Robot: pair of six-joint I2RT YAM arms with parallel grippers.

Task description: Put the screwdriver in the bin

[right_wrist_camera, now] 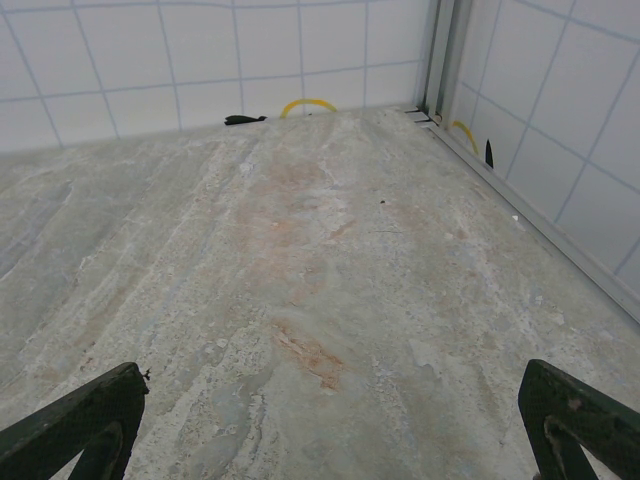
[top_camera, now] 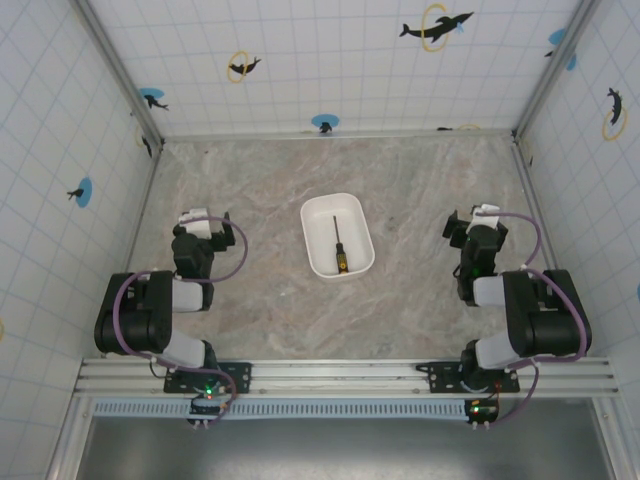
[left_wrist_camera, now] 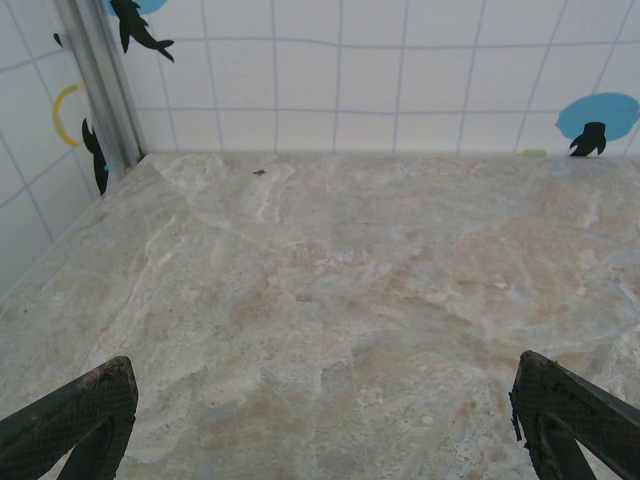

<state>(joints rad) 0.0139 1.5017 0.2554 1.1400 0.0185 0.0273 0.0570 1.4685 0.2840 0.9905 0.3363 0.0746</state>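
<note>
The screwdriver (top_camera: 338, 246) lies flat inside the bin (top_camera: 322, 225), shaft pointing to the far end and the yellow-and-black handle near the near rim. No part of it looks to hang over the edge. The bin sits on the table (top_camera: 250, 180) about midway between the two arms, well apart from both.

The left gripper (top_camera: 204, 222) hangs over bare table to the left of the bin, empty. In its wrist view the fingers (left_wrist_camera: 75, 415) stand wide apart with nothing between them. The right gripper (top_camera: 476, 222) sits to the right, likewise spread and empty, its fingers (right_wrist_camera: 575, 410) far apart over bare stone.

As things lie, the task looks done, so the risk is in any further motion. The bin is shallow and light-looking. An arm swinging inward at a low height could clip its rim, shove it along the table or tip it, and the slim screwdriver could roll or slide out over the low wall. A needless re-grasp attempt could do the same, catching the handle and dragging it up the rim.
</note>
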